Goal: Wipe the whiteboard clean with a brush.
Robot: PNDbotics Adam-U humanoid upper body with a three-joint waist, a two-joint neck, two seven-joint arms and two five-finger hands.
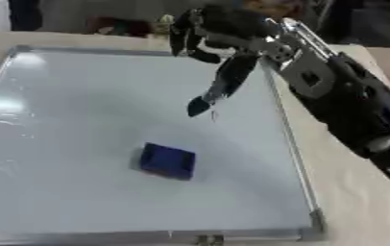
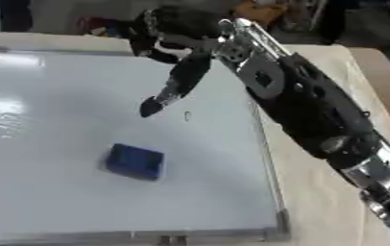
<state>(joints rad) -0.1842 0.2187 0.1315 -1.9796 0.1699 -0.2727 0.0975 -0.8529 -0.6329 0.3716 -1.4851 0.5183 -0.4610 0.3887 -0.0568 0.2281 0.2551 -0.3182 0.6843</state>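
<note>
- Right hand [image 1: 219, 57] hangs over the whiteboard [image 1: 72, 144], fingers relaxed, holding nothing.
- Blue brush [image 1: 167, 161] lies on the board below the fingertips, apart.
- Advice: lower straight onto the brush, grasp across it.

Brush [image 1: 167, 161] lies on whiteboard [image 1: 64, 144], near its middle

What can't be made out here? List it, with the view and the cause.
- Left hand: in neither view.
- Small dark mark on the whiteboard: too small to read.
- Underside of the blue brush: hidden by its own body.
</note>
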